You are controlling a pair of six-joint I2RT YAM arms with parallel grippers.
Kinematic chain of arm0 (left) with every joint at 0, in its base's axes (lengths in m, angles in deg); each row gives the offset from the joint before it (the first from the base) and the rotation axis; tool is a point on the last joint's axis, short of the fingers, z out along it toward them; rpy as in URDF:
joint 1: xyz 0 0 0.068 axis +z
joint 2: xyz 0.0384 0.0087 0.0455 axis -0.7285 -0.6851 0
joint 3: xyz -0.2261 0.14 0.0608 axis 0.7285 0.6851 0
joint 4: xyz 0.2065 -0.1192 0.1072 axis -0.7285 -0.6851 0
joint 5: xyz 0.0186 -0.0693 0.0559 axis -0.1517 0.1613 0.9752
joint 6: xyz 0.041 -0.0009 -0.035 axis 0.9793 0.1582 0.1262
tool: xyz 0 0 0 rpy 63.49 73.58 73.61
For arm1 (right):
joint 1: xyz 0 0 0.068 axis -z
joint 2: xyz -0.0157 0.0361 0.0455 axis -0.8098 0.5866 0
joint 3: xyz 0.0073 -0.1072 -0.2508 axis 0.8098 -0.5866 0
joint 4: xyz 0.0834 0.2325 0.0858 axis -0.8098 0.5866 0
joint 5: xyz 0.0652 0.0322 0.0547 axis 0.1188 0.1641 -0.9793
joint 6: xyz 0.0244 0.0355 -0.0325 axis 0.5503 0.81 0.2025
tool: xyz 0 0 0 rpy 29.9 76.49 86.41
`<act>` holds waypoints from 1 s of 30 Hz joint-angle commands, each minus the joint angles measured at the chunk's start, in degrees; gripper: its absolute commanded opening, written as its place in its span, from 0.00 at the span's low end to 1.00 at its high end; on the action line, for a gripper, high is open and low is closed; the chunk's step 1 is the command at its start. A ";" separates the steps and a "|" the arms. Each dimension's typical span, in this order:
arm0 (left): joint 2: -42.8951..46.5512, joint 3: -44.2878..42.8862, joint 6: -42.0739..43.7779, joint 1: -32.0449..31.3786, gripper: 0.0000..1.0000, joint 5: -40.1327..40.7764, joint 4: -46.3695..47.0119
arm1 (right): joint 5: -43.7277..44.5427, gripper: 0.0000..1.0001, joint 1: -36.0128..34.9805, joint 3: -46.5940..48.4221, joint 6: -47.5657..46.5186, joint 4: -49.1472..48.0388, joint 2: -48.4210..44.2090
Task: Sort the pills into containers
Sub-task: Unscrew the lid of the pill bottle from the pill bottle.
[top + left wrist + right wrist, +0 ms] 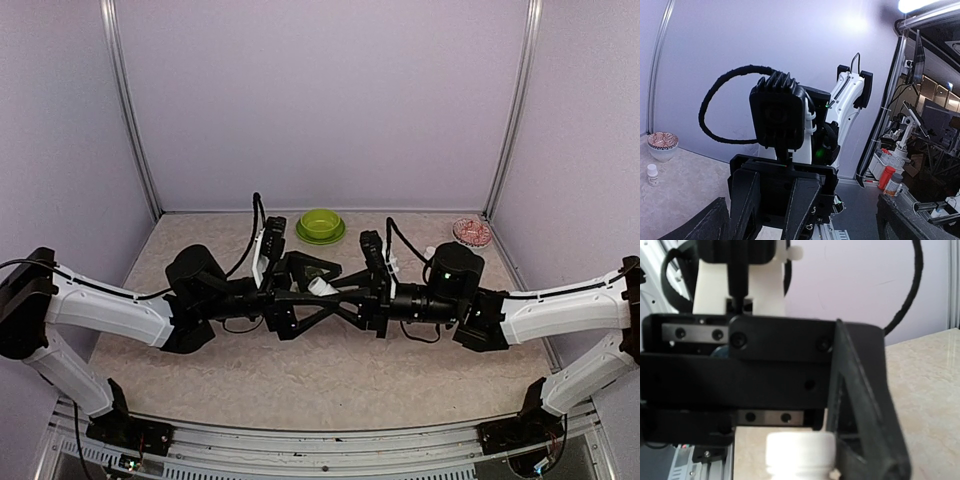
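Observation:
My two arms meet tip to tip over the middle of the table. A small white bottle (318, 287) hangs between them, and my right gripper (322, 290) is shut on it. In the right wrist view the bottle's cap (800, 452) fills the bottom centre. My left gripper (342, 297) stands wide open around that end, one of its fingers (865, 415) beside the cap. Its own fingers (702, 224) spread to both bottom corners of the left wrist view. A dark green box (316, 266), the container, shows partly behind the grippers. No pills can be made out.
A lime green round bowl (321, 225) stands at the back centre. A red-patterned bowl (472, 231) sits in the back right corner, also seen as a patterned bowl (662, 144) with another small white bottle (652, 174) in front of it. Purple walls enclose three sides.

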 commanded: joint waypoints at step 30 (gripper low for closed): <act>4.06 4.21 1.58 1.55 0.99 2.79 -1.22 | 14.56 0.14 -0.54 -4.18 -4.16 1.63 -9.98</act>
